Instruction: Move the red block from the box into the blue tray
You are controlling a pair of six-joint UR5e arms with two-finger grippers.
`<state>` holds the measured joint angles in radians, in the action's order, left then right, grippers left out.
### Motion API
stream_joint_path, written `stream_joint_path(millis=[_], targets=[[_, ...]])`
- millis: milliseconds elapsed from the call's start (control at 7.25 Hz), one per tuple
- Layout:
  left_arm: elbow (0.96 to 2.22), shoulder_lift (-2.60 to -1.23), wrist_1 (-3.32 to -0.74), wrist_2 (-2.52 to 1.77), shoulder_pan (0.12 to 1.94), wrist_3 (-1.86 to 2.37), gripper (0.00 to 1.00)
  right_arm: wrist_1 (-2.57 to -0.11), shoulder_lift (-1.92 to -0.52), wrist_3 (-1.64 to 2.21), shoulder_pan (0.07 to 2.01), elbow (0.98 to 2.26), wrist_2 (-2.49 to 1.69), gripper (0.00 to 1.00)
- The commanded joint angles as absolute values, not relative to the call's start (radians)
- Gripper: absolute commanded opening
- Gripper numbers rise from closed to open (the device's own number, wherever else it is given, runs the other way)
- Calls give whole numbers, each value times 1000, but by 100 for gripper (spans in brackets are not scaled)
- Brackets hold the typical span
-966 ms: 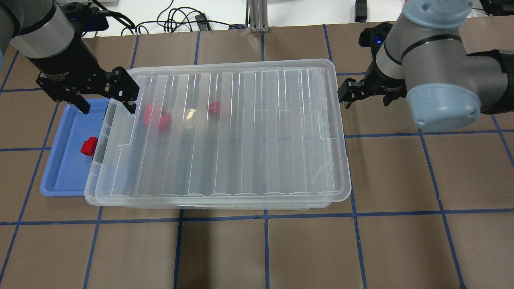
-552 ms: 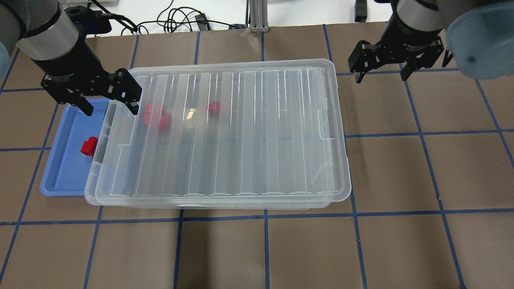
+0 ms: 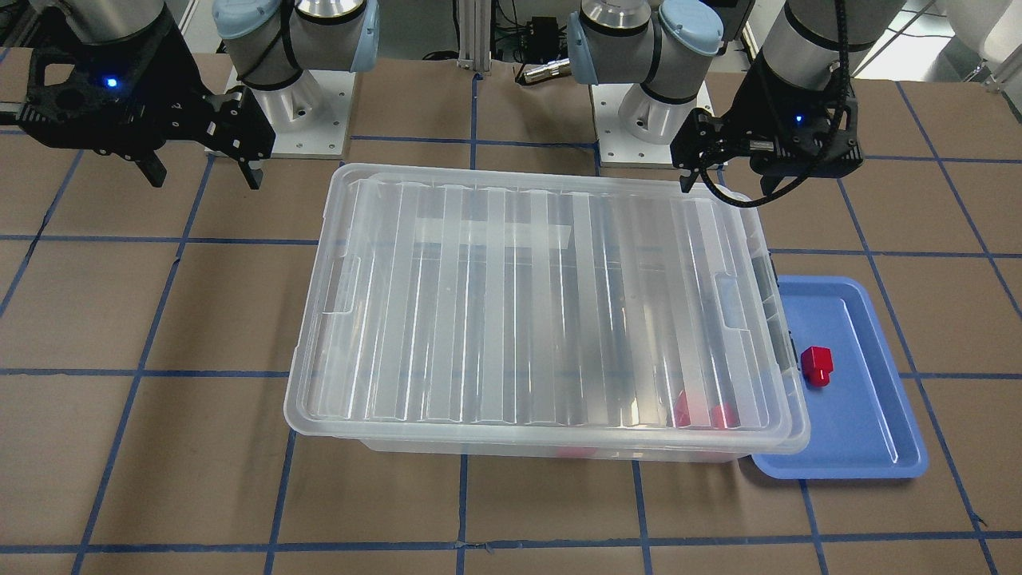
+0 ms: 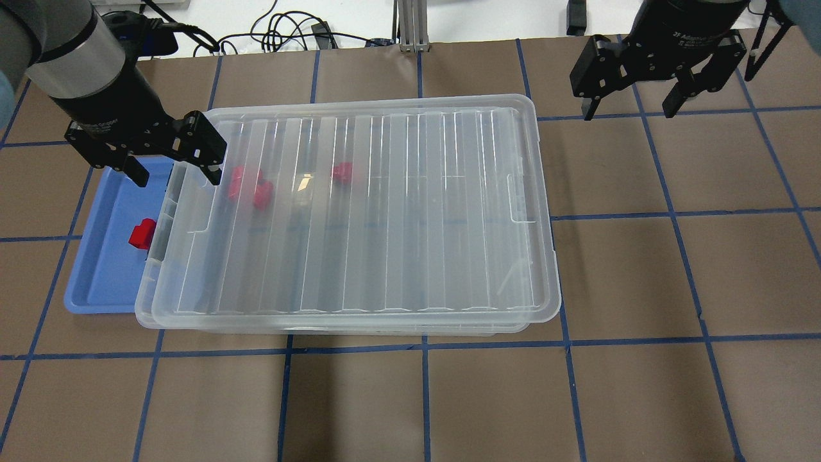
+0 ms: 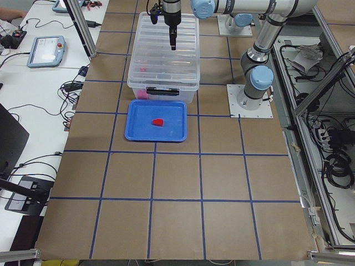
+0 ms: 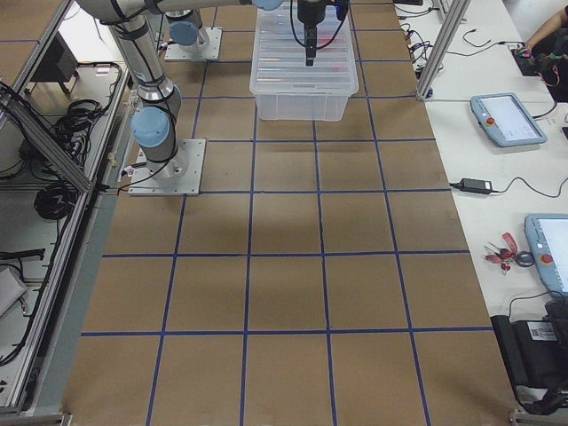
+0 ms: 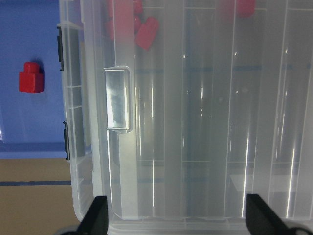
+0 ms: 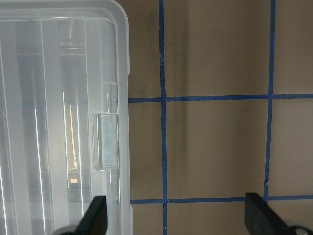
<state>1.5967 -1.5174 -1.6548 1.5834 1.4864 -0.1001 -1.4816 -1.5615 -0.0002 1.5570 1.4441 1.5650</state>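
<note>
Red block [image 4: 142, 233] lies in the blue tray [image 4: 83, 282], about midway along it and across it. By the lie of things we judge the placing done.

Left gripper [image 4: 176, 174] hangs high over the box's tray-side end. Its jaws are spread wide with nothing between them.

The relation that matters: from the left gripper the block lies off toward the tray side and farther from the robot's base. In the left wrist view its stub appears to point along the tray's length, away from the base. If it needed regrasping, we judge the fingers would best close across the tray's width.

The left arm is much the nearer. Right gripper [image 4: 628, 114] hovers beyond the box's opposite end, well apart from the tray. It is also wide open and carrying nothing.

Surface: the tray floor looks smooth and the rim shallow. The block sits alone in the tray. The tray is just beside the box's end; we cannot tell whether they touch.

Room: the box wall and its dark latches stand some way off on the block's inner side, so we judge there is space for a finger there. The outer side has about as much tray floor.

The ribbed lid [image 4: 385, 212] sits on the box. Other red blocks [image 4: 250, 186] show blurred beneath it. We judge any further pick needs the lid off first. The table [image 4: 641, 398] is brown paper with a blue tape grid.
</note>
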Motion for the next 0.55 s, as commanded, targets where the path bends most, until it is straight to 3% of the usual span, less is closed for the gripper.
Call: stream_joint_path(millis=[0, 414], targets=[[1608, -1508, -1651, 1586, 1486, -101, 100, -1479, -1562, 0, 1557, 1443, 1566, 100], [1612, -1500, -1652, 1578, 1486, -101, 100, -1479, -1562, 0, 1557, 1443, 1566, 100]])
